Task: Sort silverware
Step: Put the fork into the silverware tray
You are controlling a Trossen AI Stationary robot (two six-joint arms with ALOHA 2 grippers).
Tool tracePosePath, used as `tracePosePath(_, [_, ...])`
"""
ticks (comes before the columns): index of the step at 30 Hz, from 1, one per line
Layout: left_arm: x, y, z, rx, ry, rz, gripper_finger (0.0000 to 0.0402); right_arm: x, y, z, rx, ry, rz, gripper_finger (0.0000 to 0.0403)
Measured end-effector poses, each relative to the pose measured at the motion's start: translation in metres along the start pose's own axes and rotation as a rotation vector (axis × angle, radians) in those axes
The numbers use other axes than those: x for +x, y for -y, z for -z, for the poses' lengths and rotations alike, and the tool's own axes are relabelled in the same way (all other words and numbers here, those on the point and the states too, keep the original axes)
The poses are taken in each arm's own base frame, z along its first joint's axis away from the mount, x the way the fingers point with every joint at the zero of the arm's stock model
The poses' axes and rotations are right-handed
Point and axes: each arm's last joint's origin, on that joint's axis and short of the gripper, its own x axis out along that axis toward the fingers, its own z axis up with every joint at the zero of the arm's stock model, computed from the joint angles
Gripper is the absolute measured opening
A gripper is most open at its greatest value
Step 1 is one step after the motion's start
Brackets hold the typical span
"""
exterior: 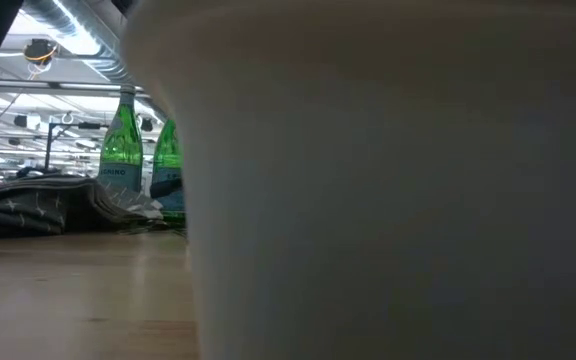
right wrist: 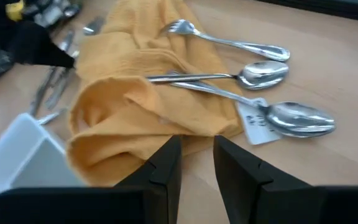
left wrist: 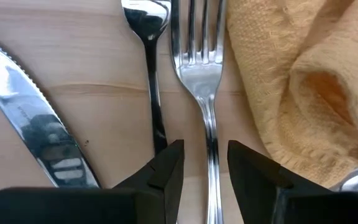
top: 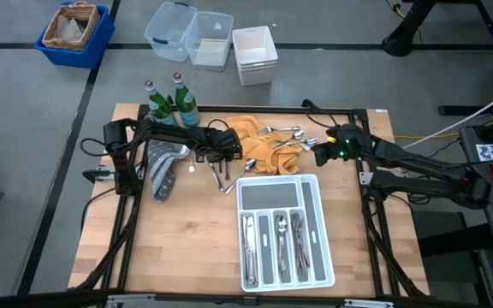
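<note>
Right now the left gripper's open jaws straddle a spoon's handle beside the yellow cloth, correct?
Not a spoon. The left wrist view shows the left gripper with open jaws straddling a fork handle; the tines are plain. It does lie beside the yellow cloth.

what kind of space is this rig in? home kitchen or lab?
Most likely a lab or workshop, not a kitchen: the wooden table stands on bare grey floor, plastic bins sit on that floor, and the low view shows industrial ceiling lights behind.

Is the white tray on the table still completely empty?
No, the white tray already holds silverware in its long slots, seen from above.
</note>
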Motion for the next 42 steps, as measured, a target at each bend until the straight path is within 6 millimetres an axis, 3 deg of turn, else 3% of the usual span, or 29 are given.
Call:
tracePosePath(6, [0.000, 0.000, 0.000, 0.000, 0.000, -0.001, 0.0115, 0.014, 0.013, -0.001, -0.024, -0.089, 0.011, 0.0095])
tracePosePath(15, [0.000, 0.000, 0.000, 0.001, 0.001, -0.003, 0.0114, 0.038, 0.025, -0.005, -0.236, -0.132, 0.014, 0.0095])
tracePosePath(28, [0.001, -0.002, 0.001, 0.069, -0.005, -0.014, 0.0016, 0.051, 0.010, -0.044, -0.612, -0.095, -0.004, 0.0095])
tracePosePath(34, [0.001, -0.001, 0.001, 0.088, -0.006, -0.010, 0.0010, 0.063, 0.009, -0.051, -0.672, -0.173, -0.003, 0.0095])
tracePosePath(42, [-0.008, 0.001, 0.001, 0.093, -0.037, 0.036, 0.0003, 0.081, 0.015, -0.042, -0.675, -0.274, -0.001, 0.0095])
